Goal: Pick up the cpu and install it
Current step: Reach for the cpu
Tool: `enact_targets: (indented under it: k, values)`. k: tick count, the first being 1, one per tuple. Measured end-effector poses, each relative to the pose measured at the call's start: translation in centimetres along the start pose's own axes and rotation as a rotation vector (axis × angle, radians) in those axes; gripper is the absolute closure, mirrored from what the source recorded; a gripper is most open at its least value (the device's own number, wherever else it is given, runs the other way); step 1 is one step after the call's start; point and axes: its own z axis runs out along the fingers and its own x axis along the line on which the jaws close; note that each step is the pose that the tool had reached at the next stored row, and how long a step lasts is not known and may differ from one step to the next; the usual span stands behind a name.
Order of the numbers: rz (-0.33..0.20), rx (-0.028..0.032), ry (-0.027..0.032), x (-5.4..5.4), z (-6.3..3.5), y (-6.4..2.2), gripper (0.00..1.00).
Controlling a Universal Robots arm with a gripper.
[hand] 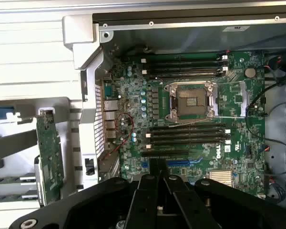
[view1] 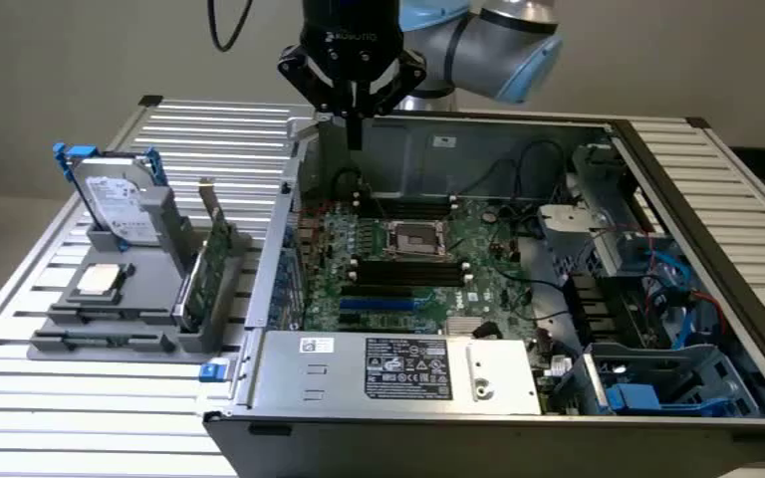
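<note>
Gripper: the gripper point(view1: 354, 141) hangs high over the left part of the motherboard in the open computer case point(view1: 701, 299), its fingers pressed together and holding nothing.
Cpu: the cpu point(view1: 101, 281) lies flat on the grey holder point(view1: 104, 339), outside the case, well below the gripper and off toward the exterior view's left.
Socket: the socket point(hand: 193, 101) sits on the motherboard point(hand: 133, 157), below the gripper, off to its right and a little behind it; its dark centre is bare.
Progress: by my reading, nothing of the job is done yet. The chip is not picked up and the socket is unfilled, so both pick and install remain.
Edges by the cpu: the hard drive point(view1: 117, 204) stands upright just behind the chip, and the upright card point(view1: 210, 264) stands between it and the case wall. Both rise higher than the chip.
Room by the cpu: open from straight above.
Edges by the socket: memory slots point(hand: 188, 135) flank it on two sides, and cables point(view1: 529, 164) lie farther off.
Room by the socket: open from above, since the case has no cover.
</note>
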Motion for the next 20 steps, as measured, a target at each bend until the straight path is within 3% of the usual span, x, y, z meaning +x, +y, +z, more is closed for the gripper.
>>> enact_targets:
  k: [8, 20]
  values:
    - [0.000, 0.0003, 0.0003, 0.2, -0.02, -0.02, 0.89]
    - [0.000, 0.0000, 0.0000, 5.6, -0.13, -0.63, 0.89]
